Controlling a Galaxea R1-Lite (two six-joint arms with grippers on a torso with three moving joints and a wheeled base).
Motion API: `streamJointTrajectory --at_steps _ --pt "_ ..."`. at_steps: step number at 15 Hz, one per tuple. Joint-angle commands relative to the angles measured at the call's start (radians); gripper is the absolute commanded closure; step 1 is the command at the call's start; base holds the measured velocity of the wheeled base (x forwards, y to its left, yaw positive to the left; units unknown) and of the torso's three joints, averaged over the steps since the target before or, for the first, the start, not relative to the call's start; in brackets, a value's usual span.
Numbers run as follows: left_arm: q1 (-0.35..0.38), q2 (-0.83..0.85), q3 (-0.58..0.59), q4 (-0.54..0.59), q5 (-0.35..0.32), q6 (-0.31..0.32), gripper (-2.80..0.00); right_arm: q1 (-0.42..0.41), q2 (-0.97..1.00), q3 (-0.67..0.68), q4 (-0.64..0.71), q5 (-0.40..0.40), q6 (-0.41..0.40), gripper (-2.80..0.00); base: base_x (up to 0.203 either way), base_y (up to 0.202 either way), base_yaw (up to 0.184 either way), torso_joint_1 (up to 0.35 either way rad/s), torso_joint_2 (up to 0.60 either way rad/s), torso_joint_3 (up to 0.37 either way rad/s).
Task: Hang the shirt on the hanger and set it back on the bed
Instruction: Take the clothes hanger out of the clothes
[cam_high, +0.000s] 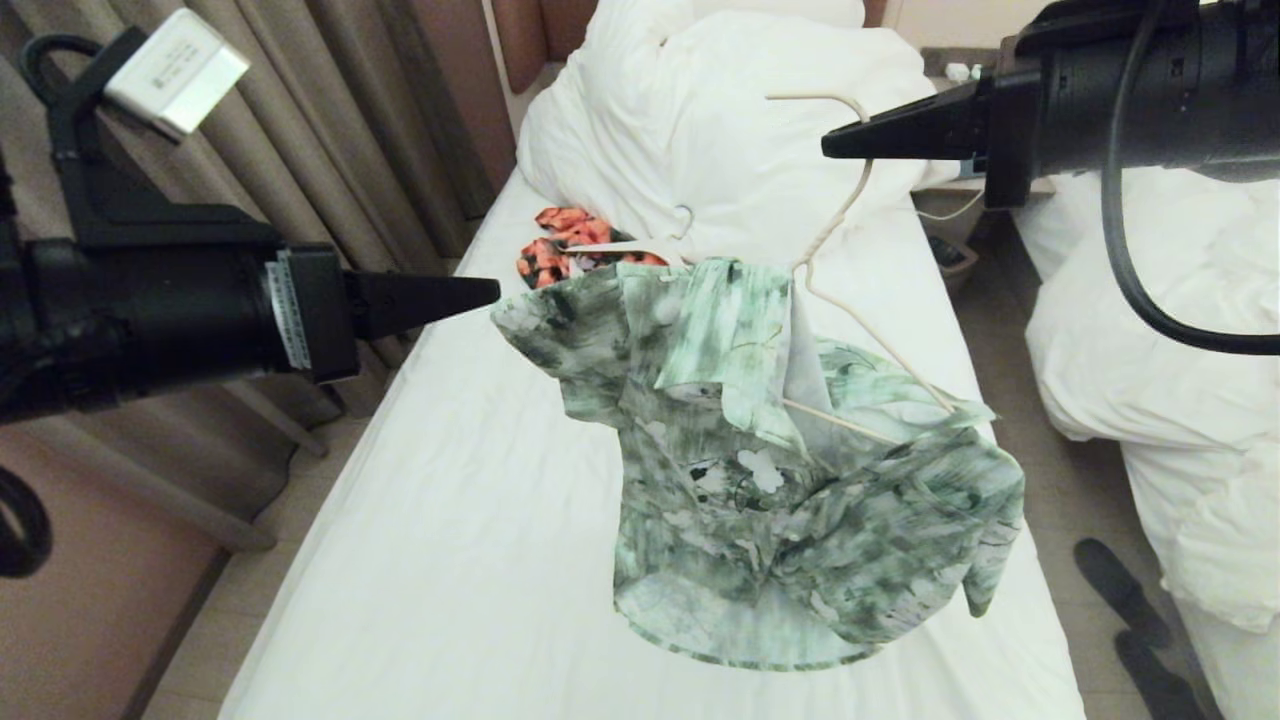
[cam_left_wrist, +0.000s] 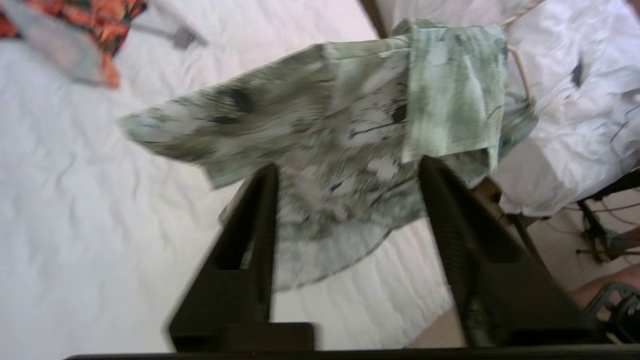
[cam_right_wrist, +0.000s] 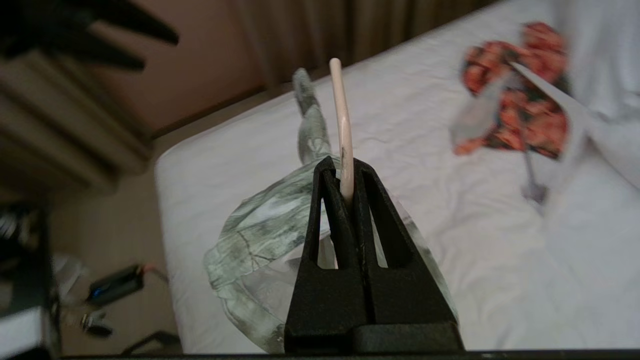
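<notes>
Right tool (cam_high: 835, 145) enters the head view from 2 o'clock, clamped tight on the hanger (cam_high: 850, 210) at its hook. In the right wrist view the cream wire (cam_right_wrist: 342, 125) stands pinched between the closed fingers (cam_right_wrist: 327, 200). The hanger hangs tilted, one arm running down toward 4 o'clock into the shirt (cam_high: 790, 480).

The shirt hangs off the hanger with its lower part resting on the bed (cam_high: 480, 520), collar area up at 12 o'clock of the garment, hem at 6 o'clock. One shoulder is on the wire at the 3 o'clock side; the other sleeve sticks out toward 9 o'clock, and whether the wire reaches into it cannot be told.

Left tool (cam_high: 490, 292) comes in from 9 o'clock, tip just beside the 9 o'clock sleeve edge. In the left wrist view its fingers (cam_left_wrist: 260, 210) are spread apart and grip nothing, with the shirt (cam_left_wrist: 340, 150) seen beyond them.

Orange-and-black garment (cam_high: 565, 245) lies on the sheet at 11 o'clock of the shirt, with a thicker white hanger (cam_high: 625, 245) on it. Bulky duvet (cam_high: 720, 130) is piled at 12 o'clock. A second bed (cam_high: 1180, 380) sits at 3 o'clock, curtains (cam_high: 330, 120) at 10 o'clock.
</notes>
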Motion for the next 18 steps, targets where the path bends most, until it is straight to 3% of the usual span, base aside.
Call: streamJointTrajectory --at_steps 1,5,9,11,13,14,18 --pt "0.029 -0.009 -0.030 0.059 -0.011 0.003 0.00 -0.060 0.035 0.003 0.006 0.140 -0.044 0.00 0.000 0.000 0.000 0.000 0.00 0.000" --pt "0.034 0.136 0.018 -0.003 -0.140 0.000 0.00 -0.112 0.058 -0.017 0.069 0.286 -0.064 0.00 0.000 0.000 0.000 0.000 0.00 0.000" --pt "0.095 0.306 0.237 -0.528 -0.251 0.010 0.00 -0.139 0.059 -0.101 0.198 0.353 -0.065 0.00 0.000 0.000 0.000 0.000 0.00 0.000" --pt "0.160 0.331 0.310 -0.645 -0.408 0.041 0.00 -0.139 0.058 -0.100 0.208 0.353 -0.065 0.00 0.000 0.000 0.000 0.000 0.00 0.000" --pt "0.177 0.362 0.325 -0.686 -0.434 0.054 0.00 -0.139 0.058 -0.100 0.224 0.353 -0.065 0.00 0.000 0.000 0.000 0.000 0.00 0.000" --pt "0.190 0.374 0.333 -0.716 -0.435 0.060 -2.80 -0.139 0.060 -0.100 0.223 0.352 -0.065 0.00 0.000 0.000 0.000 0.000 0.00 0.000" --pt "0.271 0.397 0.334 -0.768 -0.463 0.101 -2.80 -0.120 0.076 -0.100 0.230 0.353 -0.065 0.00 0.000 0.000 0.000 0.000 0.00 0.000"
